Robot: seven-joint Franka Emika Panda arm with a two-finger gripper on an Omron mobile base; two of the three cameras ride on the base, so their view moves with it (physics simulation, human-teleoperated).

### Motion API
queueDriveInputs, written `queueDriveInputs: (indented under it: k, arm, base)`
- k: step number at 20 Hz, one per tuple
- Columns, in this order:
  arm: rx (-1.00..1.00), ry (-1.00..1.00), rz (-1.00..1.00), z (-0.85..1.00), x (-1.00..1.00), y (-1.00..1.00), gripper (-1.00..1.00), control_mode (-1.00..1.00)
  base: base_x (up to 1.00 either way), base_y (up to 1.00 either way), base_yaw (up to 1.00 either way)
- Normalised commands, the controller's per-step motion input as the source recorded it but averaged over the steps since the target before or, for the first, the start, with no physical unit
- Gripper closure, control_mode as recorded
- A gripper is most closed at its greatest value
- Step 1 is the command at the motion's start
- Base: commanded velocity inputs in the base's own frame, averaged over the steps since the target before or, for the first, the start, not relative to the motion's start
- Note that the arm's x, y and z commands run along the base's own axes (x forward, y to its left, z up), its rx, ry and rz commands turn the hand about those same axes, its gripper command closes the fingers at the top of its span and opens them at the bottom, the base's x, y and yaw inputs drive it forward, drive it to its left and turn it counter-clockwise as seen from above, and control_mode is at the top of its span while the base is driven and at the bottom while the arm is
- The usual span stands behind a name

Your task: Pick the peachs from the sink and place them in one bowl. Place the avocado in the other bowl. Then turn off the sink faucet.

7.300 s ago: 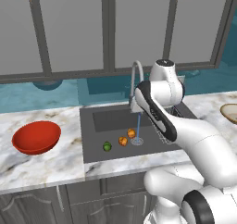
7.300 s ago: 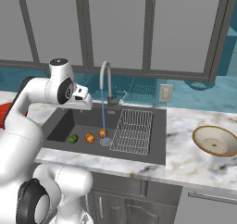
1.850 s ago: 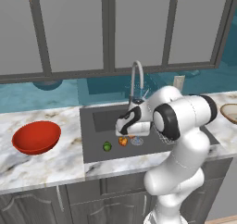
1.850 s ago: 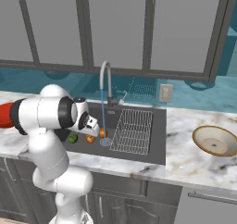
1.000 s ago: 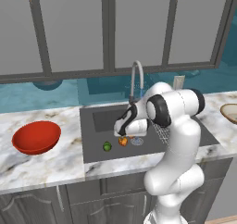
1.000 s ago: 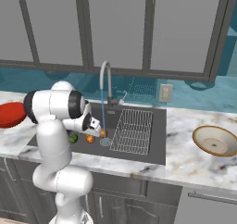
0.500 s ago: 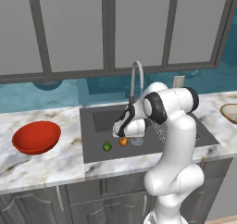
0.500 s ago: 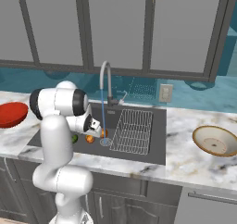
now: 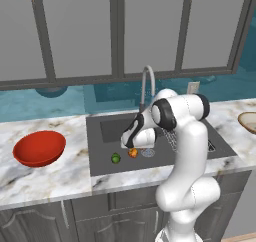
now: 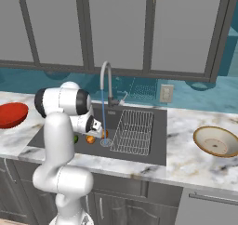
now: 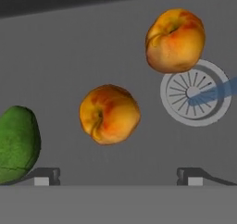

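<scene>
Gripper (image 11: 118, 177), jaws spread and empty, poised above the sink (image 9: 100, 131) floor short of the nearer peach (image 11: 109, 114), which lies below and ahead of the fingertips, the second peach (image 11: 175, 40) by the drain beyond, the avocado (image 11: 17, 143) alongside.

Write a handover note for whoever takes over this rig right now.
Gripper: open and empty, above the sink floor, short of the nearer peach.
Second peach sits at the drain's edge; avocado lies beside them on the basin floor.
Red bowl and tan bowl are on opposite counters, both unfilled.
Faucet is running.
Done: nothing placed.
Left: both peaches into one bowl, avocado into the other, faucet off.
</scene>
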Motion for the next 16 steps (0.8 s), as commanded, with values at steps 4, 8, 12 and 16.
queueDriveInputs:
  k: [4, 8, 12, 16]
  arm:
    - [0.0, 0.0, 0.0, -0.18, 0.06, 0.0, -1.0, -1.0]
    - [0.0, 0.0, 0.0, -0.21, 0.04, 0.0, -1.0, -1.0]
    - [0.0, 0.0, 0.0, -0.18, 0.12, 0.0, -1.0, -1.0]
    - [0.0, 0.0, 0.0, -0.16, 0.18, 0.02, -1.0, -1.0]
  base:
    - [0.0, 0.0, 0.0]
    - [0.0, 0.0, 0.0]
    - [0.0, 0.0, 0.0]
    - [0.0, 0.0, 0.0]
